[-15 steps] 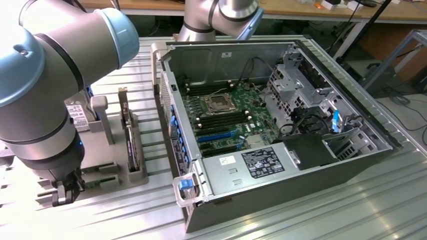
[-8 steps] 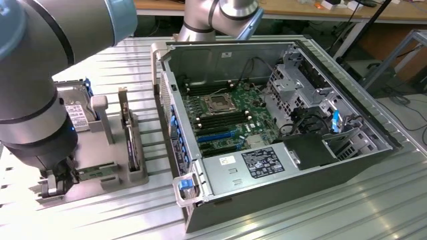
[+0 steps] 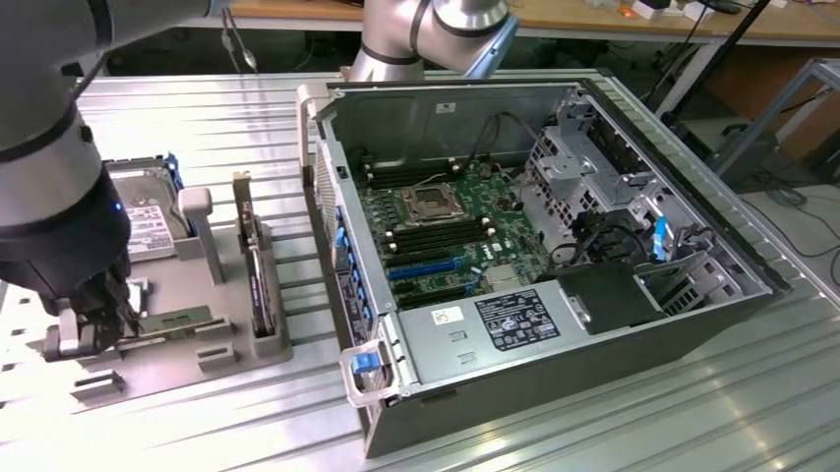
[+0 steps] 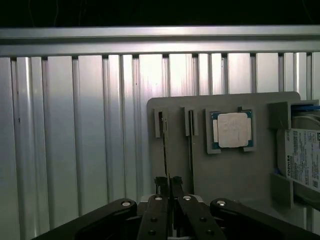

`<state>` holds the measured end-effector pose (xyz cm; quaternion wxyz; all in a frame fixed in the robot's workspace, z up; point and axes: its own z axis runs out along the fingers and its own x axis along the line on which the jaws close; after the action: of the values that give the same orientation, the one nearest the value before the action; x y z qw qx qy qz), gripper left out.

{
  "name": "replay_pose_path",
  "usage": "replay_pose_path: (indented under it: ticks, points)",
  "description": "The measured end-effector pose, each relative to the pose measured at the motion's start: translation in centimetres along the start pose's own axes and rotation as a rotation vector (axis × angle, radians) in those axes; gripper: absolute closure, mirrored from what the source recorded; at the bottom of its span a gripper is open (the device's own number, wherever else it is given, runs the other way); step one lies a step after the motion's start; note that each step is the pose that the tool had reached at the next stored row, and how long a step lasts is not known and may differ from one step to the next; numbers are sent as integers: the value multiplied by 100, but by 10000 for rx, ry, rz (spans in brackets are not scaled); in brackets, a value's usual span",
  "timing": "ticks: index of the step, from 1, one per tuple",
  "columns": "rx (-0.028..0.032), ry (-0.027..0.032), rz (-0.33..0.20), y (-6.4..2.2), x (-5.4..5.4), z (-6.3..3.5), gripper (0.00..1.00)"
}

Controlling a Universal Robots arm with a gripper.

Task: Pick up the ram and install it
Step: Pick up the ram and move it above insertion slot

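We see the ram (image 3: 177,319) held on its thin edge above its empty slot in the grey tray (image 3: 197,369), which rests on the ridged metal table (image 3: 591,433) at the exterior view's left, well apart from the open computer case (image 3: 447,103). The arm's jaws are over the stick near its middle. In the wrist view the ram (image 4: 165,150) appears as a narrow dark line running from over a small bracket on the tray (image 4: 235,175) straight into the two black fingertips (image 4: 177,184). These stand close together with only the board's thickness between them, so we read the jaws as closed on the ram (it has lifted off its slot).

Beside its slot on the tray a second narrow slot runs parallel. Beyond that sit a square processor chip (image 4: 232,129) and a hard drive (image 4: 305,155) with a white label. In the exterior view an upright expansion card (image 3: 244,246) stands between the ram and the case, whose motherboard (image 3: 447,236) lies exposed.
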<state>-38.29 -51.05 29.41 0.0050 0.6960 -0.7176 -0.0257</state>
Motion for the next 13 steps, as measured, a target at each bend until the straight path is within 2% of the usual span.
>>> replay_pose_path:
  ticks: [7,8,9,10,13]
  points:
    - [9,111,143,17,-69,-350,86]
    - [10,133,157,20,-82,-401,86]
    - [13,188,176,22,-109,-491,86]
    - [15,196,181,2,-130,-528,86]
    - [6,200,184,-141,-161,-551,86]
